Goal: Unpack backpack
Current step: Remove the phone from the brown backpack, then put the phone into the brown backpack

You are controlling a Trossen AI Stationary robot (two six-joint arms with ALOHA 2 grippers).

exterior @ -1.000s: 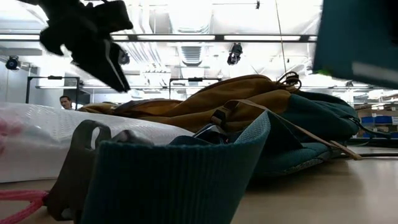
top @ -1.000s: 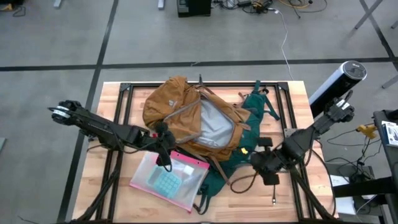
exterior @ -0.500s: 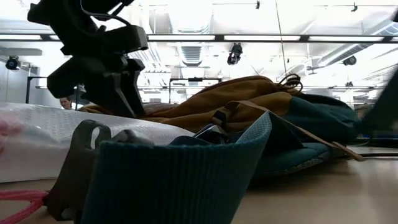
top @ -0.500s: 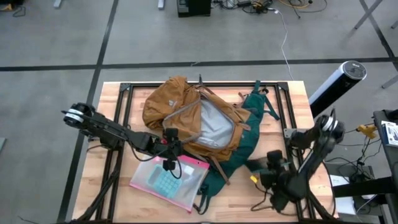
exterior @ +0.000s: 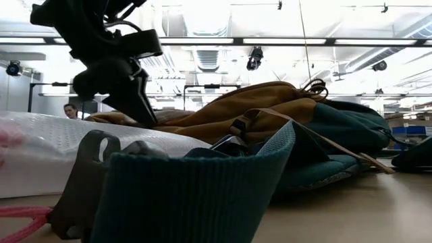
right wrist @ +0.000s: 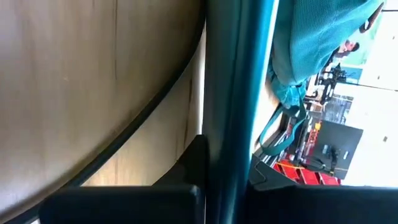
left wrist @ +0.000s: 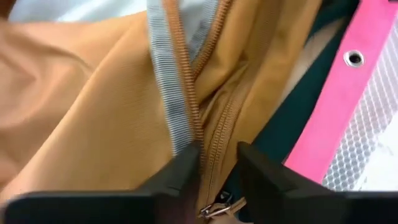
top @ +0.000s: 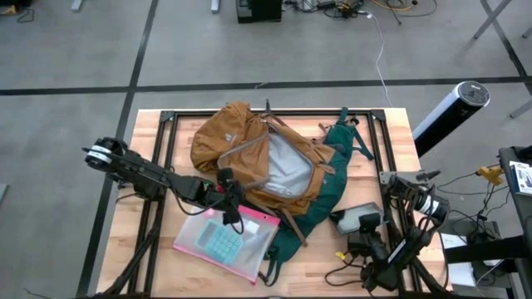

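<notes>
Left hand [left wrist: 216, 165] just dropped onto the mustard-tan fabric backpack [top: 258, 162] mid-counter, fingers narrowing on its zipper edge [left wrist: 186, 99]; right hand [top: 366, 237] withdrew, closed on a flat teal object [right wrist: 239, 93]. Closing comes next.

The backpack [top: 266, 166] interior is visible; the left claw [left wrist: 217, 168] base is cropped.

We see a grey concrete floor [top: 249, 50] crossed by dark lines, a wooden tabletop [top: 150, 141] on a black frame, cables [top: 366, 8] at the far edge, bright ceiling lights [exterior: 216, 20] overhead, a person [exterior: 71, 110] standing far back.
</notes>
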